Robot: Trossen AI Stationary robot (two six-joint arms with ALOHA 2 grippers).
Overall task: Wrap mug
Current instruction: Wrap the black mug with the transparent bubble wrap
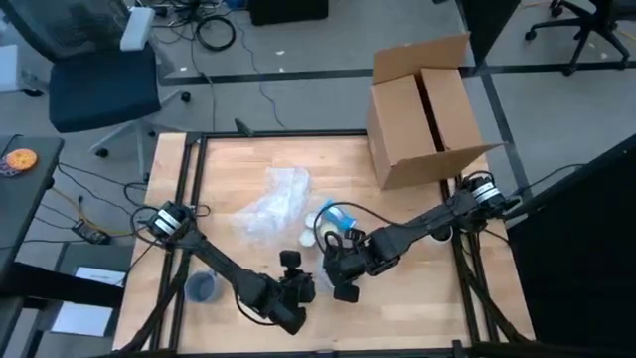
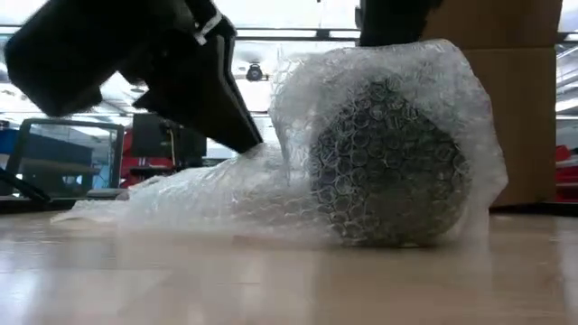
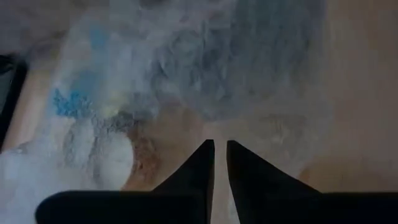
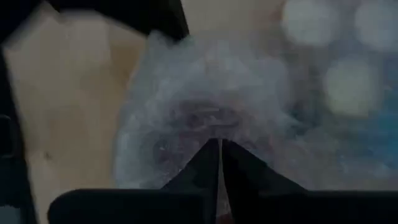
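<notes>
In the low view a dark mug lies on the table, swathed in clear bubble wrap that trails off to one side. In the high view both grippers meet over it near the table's front edge and hide it. My right gripper is above the wrapped mug, shut on the wrap. My left gripper comes in slanting beside the mug, its fingers nearly together on the trailing wrap. More loose wrap lies mid-table. My left gripper has its fingertips in the trailing wrap beside the mug, slanting down; a thin layer seems pinched between them, though the wrist view does not show it plainly. My right gripper pinches the wrap covering the mug from above, fingers pointing down. The wrap rises to a peak toward it, and the mug stays on the table.
An open cardboard box stands at the table's far right. A grey cup sits near the front left. A blue and white object lies just beyond the grippers. An office chair stands off the table's far left.
</notes>
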